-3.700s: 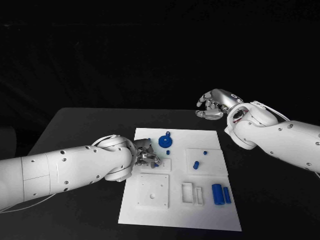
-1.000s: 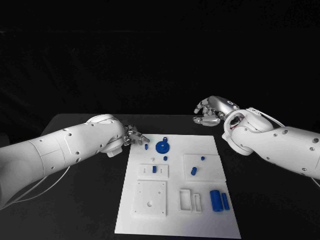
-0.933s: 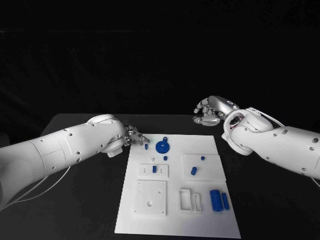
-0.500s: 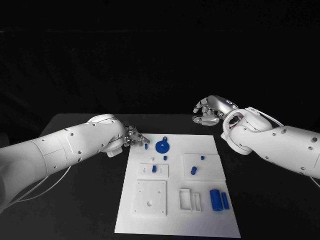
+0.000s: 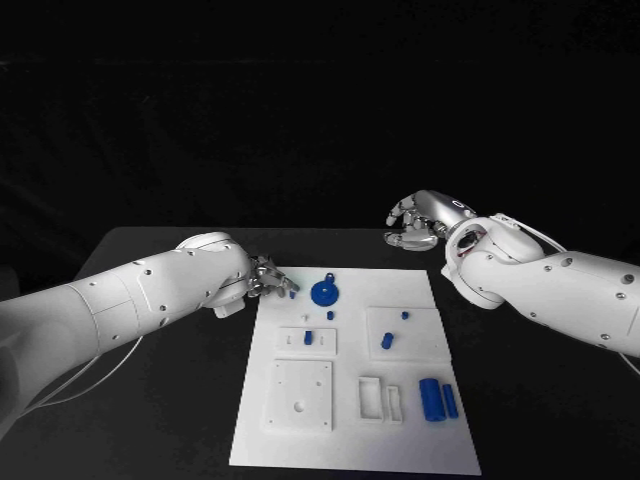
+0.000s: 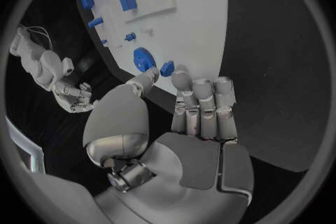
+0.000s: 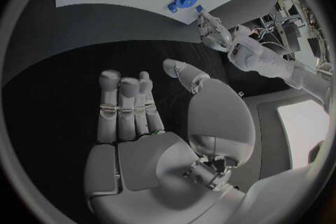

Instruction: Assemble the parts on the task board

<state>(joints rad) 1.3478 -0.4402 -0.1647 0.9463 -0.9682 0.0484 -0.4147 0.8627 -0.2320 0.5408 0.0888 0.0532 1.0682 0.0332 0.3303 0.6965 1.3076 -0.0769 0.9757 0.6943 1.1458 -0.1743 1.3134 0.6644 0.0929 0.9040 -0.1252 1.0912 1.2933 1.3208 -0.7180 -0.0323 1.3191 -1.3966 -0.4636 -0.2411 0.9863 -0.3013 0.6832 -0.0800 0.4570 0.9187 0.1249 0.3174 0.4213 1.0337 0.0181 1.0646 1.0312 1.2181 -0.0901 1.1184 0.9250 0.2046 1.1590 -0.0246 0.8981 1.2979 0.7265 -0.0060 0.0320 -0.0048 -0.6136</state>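
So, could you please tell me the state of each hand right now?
Left hand: pinching a small blue part at the task board's edge.
Right hand: open, holding nothing.

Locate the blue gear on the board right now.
In the head view the blue gear lies at the task board's far edge, left of centre, just beyond the left hand's fingertips.

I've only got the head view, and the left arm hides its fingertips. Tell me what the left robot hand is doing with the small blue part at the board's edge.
Observer: In the left wrist view, the small blue part sits between the thumb tip and a fingertip of the left robot hand. I cannot tell whether they pinch it.
Operator: Now check the right palm.
Observer: In the right wrist view, the right robot hand holds nothing, with its fingers curved and its thumb apart.
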